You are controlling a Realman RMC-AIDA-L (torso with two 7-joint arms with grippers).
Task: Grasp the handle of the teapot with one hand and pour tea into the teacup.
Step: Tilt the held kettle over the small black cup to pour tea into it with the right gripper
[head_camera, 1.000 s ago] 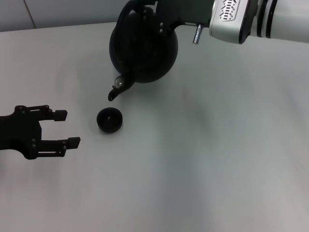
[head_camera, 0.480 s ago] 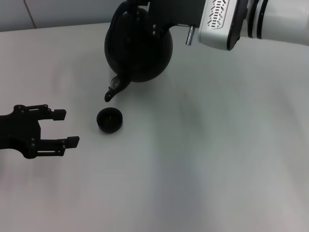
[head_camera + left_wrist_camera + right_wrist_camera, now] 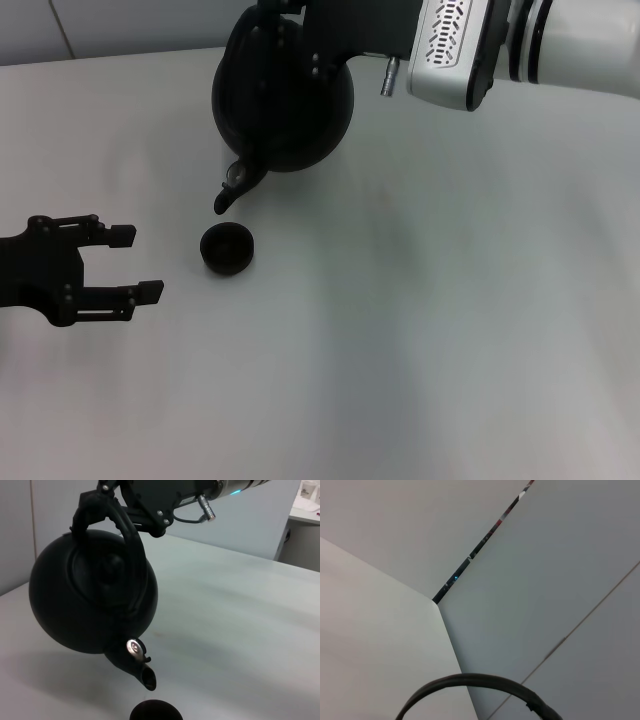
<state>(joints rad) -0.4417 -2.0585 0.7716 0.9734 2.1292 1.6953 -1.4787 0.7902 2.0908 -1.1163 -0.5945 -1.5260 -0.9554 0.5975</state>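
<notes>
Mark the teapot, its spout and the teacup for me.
teapot [image 3: 285, 100], head view, on its round body.
spout [image 3: 142, 672], left wrist view, near its open tip.
teacup [image 3: 227, 249], head view, on its dark inside.

Setting: robot test bench in a lab or office room. Evidence: bare pale bench [image 3: 450, 330] carrying only a staged teapot [image 3: 282, 95] and teacup [image 3: 227, 248]; plain grey partition panels [image 3: 560, 570] along the far edge and corner.

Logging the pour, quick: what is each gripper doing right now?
Left gripper: open, empty, beside the teacup.
Right gripper: shut on the teapot handle, teapot tilted.
</notes>
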